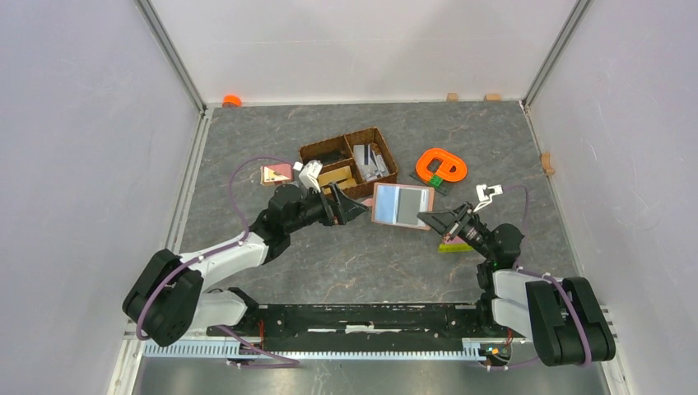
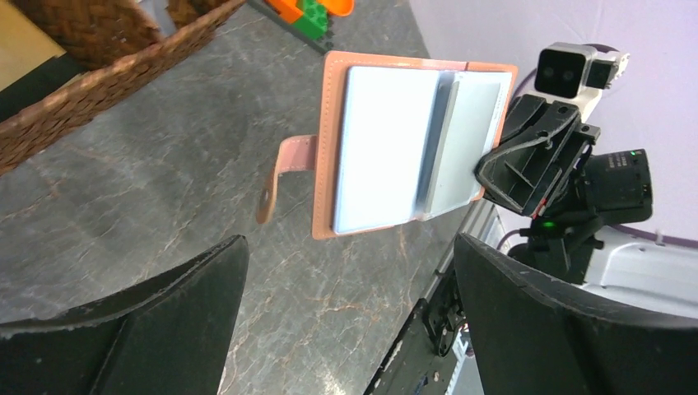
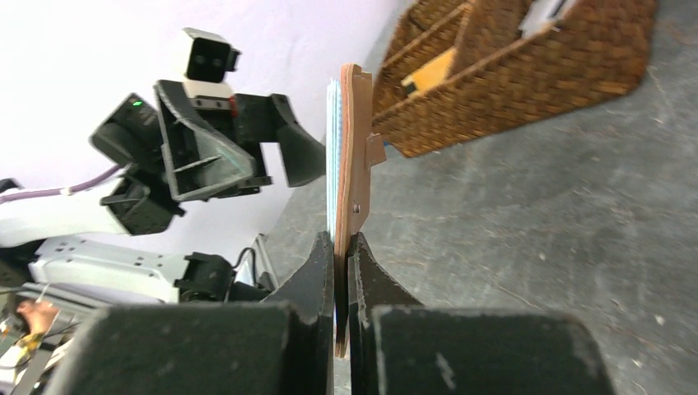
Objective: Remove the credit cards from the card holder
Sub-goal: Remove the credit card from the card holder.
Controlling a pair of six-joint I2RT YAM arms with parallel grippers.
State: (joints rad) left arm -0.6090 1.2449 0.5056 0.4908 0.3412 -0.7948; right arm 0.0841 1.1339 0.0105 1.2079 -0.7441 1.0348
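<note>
One card holder [image 1: 402, 206] edge sits pinched in the right hand [image 3: 342, 244].

Wears black joint housings [image 1: 165, 303] and white link shells [image 1: 224, 257]; trails purple cables [image 3: 78, 183]; ends in black, ribbed triangular fingers [image 3: 197, 156]; carries white boxy wrist cameras [image 3: 206, 56]; shows a green light [image 3: 136, 103].

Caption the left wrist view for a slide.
Right tool pinches one edge of the open card holder, held facing the wide-open left tool; woven basket behind.
</note>
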